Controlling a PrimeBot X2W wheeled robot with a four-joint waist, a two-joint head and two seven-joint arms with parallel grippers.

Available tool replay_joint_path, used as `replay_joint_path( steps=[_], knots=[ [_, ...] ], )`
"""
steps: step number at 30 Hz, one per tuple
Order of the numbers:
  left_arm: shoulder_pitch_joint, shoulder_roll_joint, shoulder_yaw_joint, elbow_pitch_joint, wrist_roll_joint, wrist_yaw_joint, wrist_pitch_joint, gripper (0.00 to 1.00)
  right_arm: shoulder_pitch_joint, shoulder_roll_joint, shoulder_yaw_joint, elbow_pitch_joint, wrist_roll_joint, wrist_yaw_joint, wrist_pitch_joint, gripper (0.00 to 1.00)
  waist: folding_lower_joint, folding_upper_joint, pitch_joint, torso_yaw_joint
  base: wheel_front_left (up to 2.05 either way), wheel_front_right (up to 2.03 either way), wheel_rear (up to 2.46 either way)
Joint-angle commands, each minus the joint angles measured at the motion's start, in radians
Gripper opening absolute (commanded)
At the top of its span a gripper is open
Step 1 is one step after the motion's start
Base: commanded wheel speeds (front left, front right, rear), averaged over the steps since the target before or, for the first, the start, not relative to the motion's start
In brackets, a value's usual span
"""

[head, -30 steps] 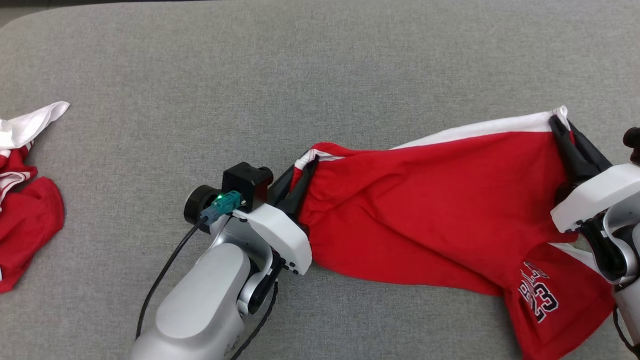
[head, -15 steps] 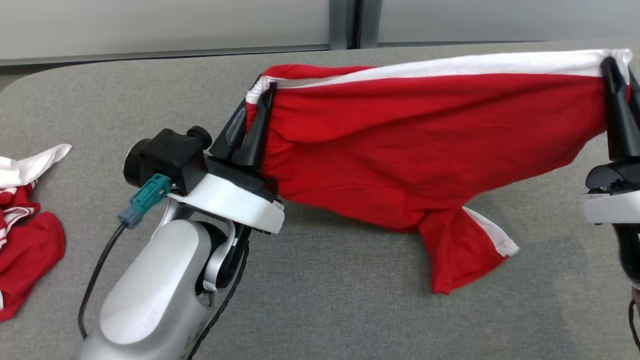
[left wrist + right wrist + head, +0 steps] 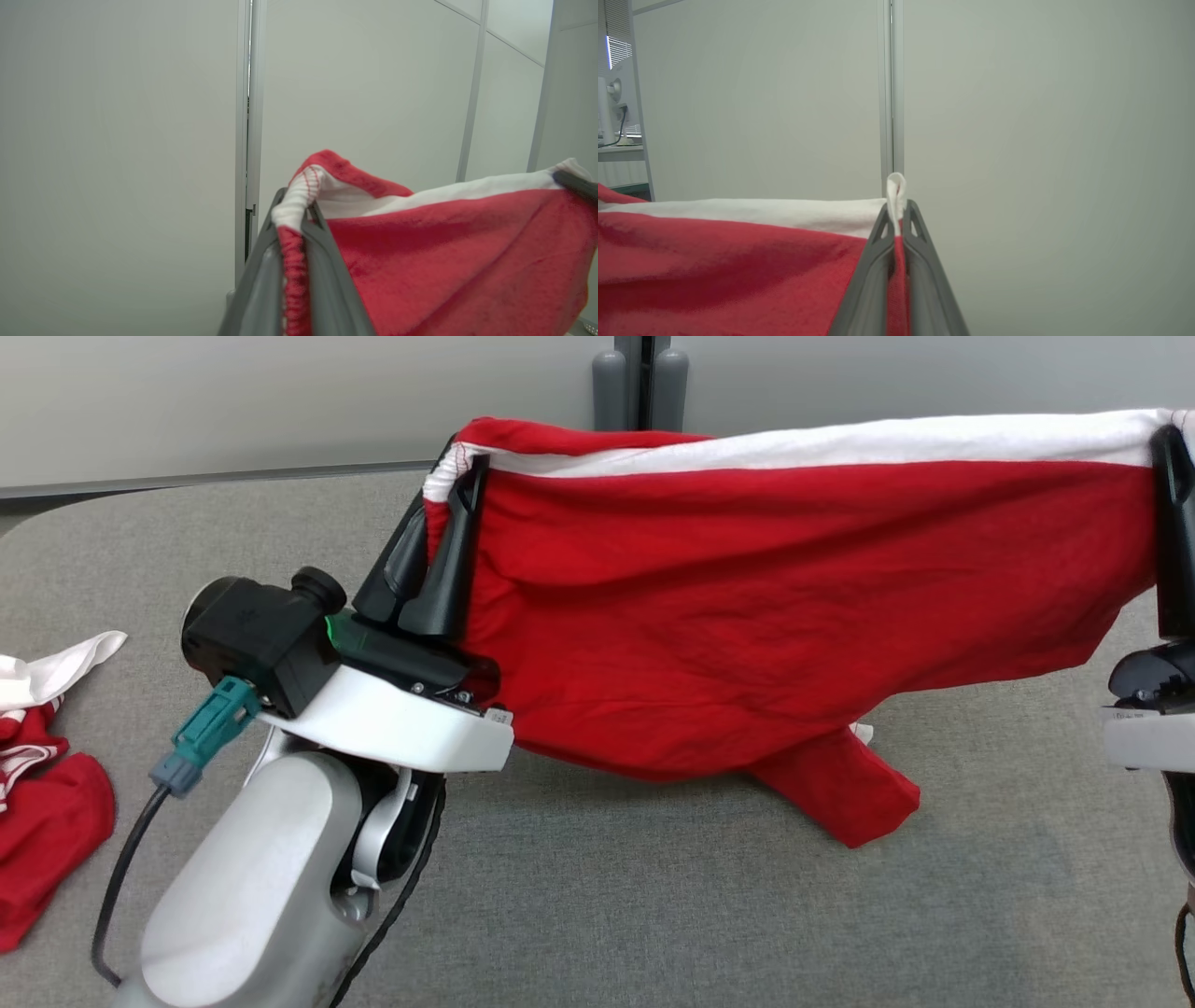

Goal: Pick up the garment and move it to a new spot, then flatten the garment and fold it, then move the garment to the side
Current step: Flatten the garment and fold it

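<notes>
Sagging limply, the garment [image 3: 766, 616] is judged soft and light; left tool [image 3: 459, 467] and right tool [image 3: 896, 210] each pinch a top-edge corner.

Plain indoor test room, likely a lab or office: pale grey partition wall panels [image 3: 1017, 140] joined by a metal post [image 3: 892, 93], a grey fabric-covered surface [image 3: 653, 915], and cabled equipment [image 3: 614, 107] on a shelf [image 3: 621, 150].

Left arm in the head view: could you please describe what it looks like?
Its left gripper has two long dark tapered fingers on a white housing; a black wrist camera carries a teal connector and black cable, above a silver forearm.
</notes>
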Motion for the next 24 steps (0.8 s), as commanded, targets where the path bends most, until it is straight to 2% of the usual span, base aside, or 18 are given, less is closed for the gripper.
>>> replay_joint_path(
  steps=[1,6,11,17,21,24],
  knots=[
    [-0.033,-0.001,0.009,0.014,-0.004,-0.002,-0.001,0.00,-0.031,0.004,0.002,0.004,0.002,0.000,0.007,0.00,0.0000,0.0000,0.014,0.000,0.00,0.00,0.00],
    [-0.121,-0.011,0.016,0.070,-0.004,-0.024,-0.003,0.00,-0.128,-0.006,0.019,0.034,0.022,0.000,0.016,0.00,0.0000,0.0000,0.059,0.001,0.00,0.00,0.00],
    [-0.314,-0.051,0.037,0.199,-0.011,-0.072,-0.036,0.00,-0.356,-0.028,0.056,0.129,0.071,0.000,0.022,0.00,0.0000,0.0000,0.138,0.005,0.00,0.00,0.00],
    [-0.579,-0.116,0.078,0.449,-0.034,-0.129,-0.092,0.00,-0.692,-0.015,0.119,0.350,0.121,0.000,0.021,0.00,0.0000,0.0000,0.226,0.010,0.00,0.00,0.00],
    [-0.740,-0.142,0.105,0.622,-0.025,-0.156,-0.123,0.00,-0.898,0.023,0.185,0.522,0.138,0.000,-0.022,0.00,0.0000,0.0000,0.263,0.001,0.00,0.00,0.00],
    [-0.807,-0.155,0.131,0.752,-0.023,-0.172,-0.131,0.00,-0.995,0.062,0.258,0.663,0.150,0.000,-0.062,0.00,0.0000,0.0000,0.275,-0.012,0.00,0.00,0.00]
  ],
)
